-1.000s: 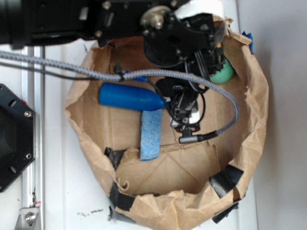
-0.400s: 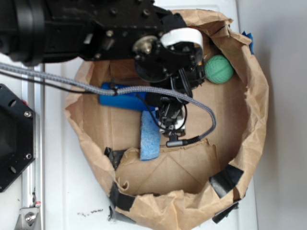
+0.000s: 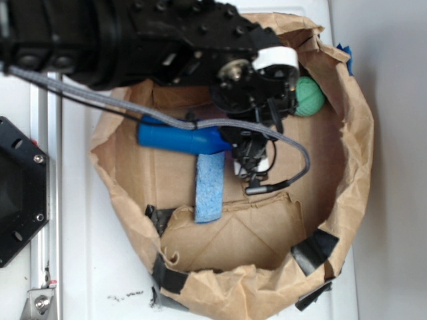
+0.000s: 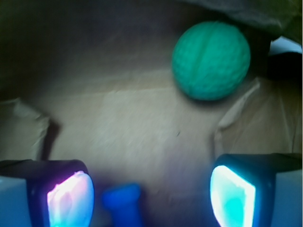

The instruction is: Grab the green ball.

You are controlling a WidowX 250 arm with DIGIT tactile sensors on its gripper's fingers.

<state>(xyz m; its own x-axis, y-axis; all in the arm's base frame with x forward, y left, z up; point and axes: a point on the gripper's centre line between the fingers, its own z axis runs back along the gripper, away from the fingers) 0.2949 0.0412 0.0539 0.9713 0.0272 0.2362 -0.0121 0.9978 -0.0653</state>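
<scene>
The green ball [image 3: 311, 97] lies at the back right of the paper bag's floor, close to the bag wall. My black wrist covers its left edge in the exterior view. Seen from the wrist, the green ball [image 4: 210, 59] sits ahead and to the right, well beyond the fingertips and touching neither. My gripper [image 4: 151, 198] is open, its lit pads wide apart. Only the tip of the blue bottle [image 4: 124, 202] shows low between them. My arm [image 3: 253, 87] only partly hides the fingers in the exterior view.
The crumpled brown paper bag [image 3: 353, 173] walls everything in, patched with black tape [image 3: 313, 250]. A blue bottle [image 3: 177, 138] lies on the bag floor left of the wrist, and a blue sponge [image 3: 210, 187] lies just below it. A black mount [image 3: 17, 193] and metal rail [image 3: 47, 200] stand outside, left.
Over the last half second my arm has moved down, and the wrist now overlaps the ball's left edge. The ball, bottle and sponge have stayed in place.
</scene>
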